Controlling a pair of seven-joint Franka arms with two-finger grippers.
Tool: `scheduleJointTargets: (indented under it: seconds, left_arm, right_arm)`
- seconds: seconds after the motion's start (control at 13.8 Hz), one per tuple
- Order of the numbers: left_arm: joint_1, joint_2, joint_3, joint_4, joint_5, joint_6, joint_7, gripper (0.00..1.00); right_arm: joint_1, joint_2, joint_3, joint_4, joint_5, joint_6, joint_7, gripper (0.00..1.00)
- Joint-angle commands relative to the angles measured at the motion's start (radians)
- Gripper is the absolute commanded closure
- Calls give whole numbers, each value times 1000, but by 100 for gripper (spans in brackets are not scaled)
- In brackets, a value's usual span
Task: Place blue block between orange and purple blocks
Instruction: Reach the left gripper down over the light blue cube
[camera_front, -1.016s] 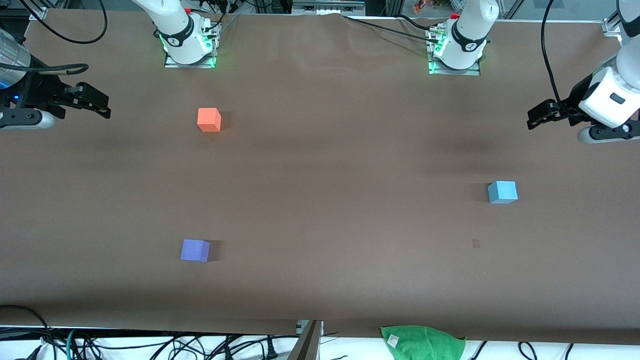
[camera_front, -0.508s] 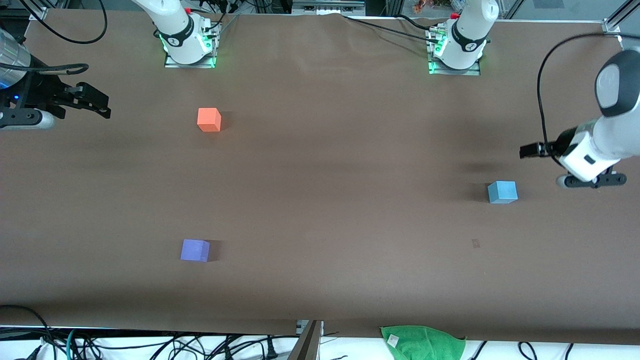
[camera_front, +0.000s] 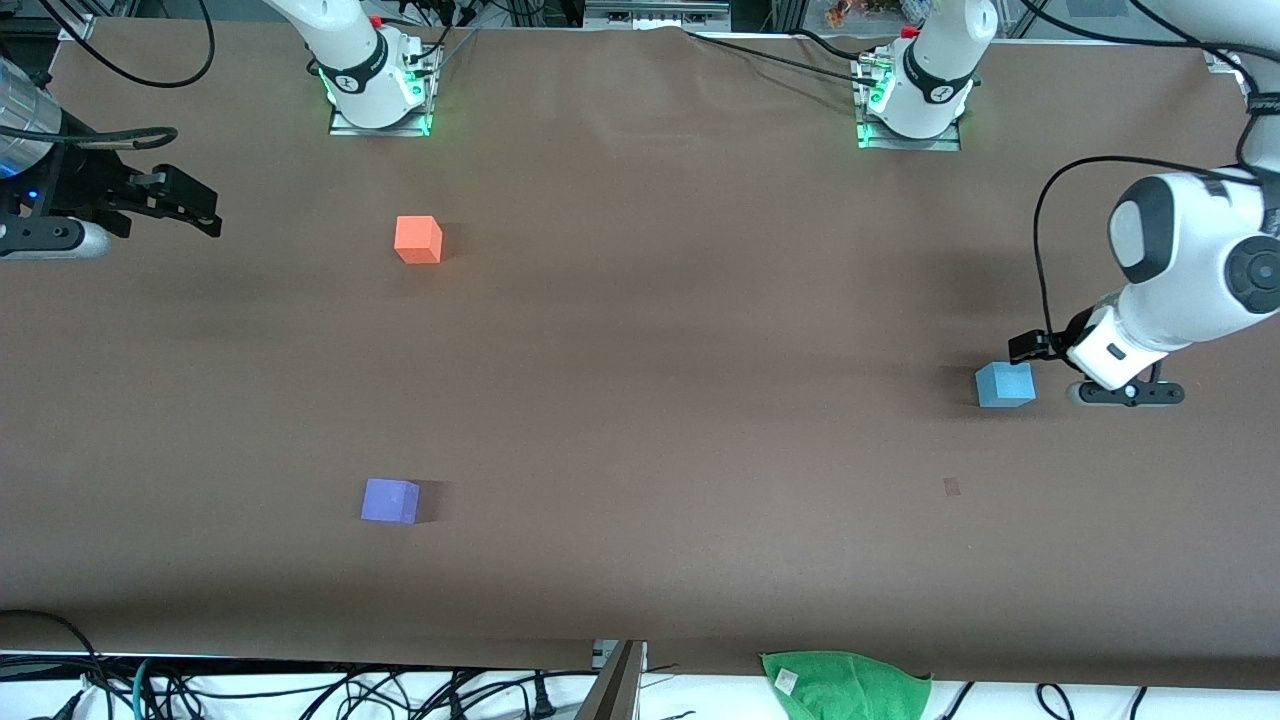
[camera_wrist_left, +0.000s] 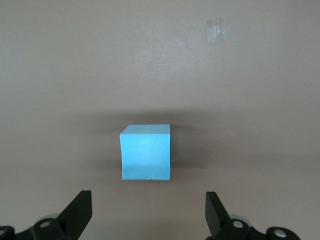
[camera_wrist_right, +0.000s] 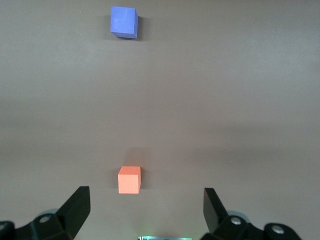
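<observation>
Left hand (camera_front: 1030, 348) now beside blue block (camera_front: 1004, 384)

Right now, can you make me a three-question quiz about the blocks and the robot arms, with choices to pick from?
1. Which block lies nearest the front camera?
A. the orange block
B. the purple block
C. the blue block

2. How many blocks are on the table?
A. two
B. three
C. four

3. What is the left tool doing?
A. hanging open beside the blue block
B. squeezing the blue block
C. carrying the orange block

Answers:
1. B: the purple block shows lower in the front view than the blue block and the orange block.
2. B: only those three cubes sit on the table.
3. A: in the left wrist view the left tool has its fingers spread wide, with the blue block untouched ahead of them. The right tool waits, open, at the right arm's end of the table.
</observation>
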Motion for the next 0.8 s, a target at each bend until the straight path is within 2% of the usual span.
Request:
scheduleJointTargets:
  seconds: [0.0, 0.29, 0.73]
  left_arm:
    - [11, 20, -4, -58, -3, 119, 44, 0]
    - [28, 89, -4, -84, -3, 258, 110, 0]
    - [52, 153, -9, -89, -27, 321, 116, 0]
  right_arm:
    - [0, -3, 1, 6, -7, -9, -6, 0]
    - [0, -3, 1, 6, -7, -9, -6, 0]
    - [-3, -1, 0, -2, -5, -30, -6, 0]
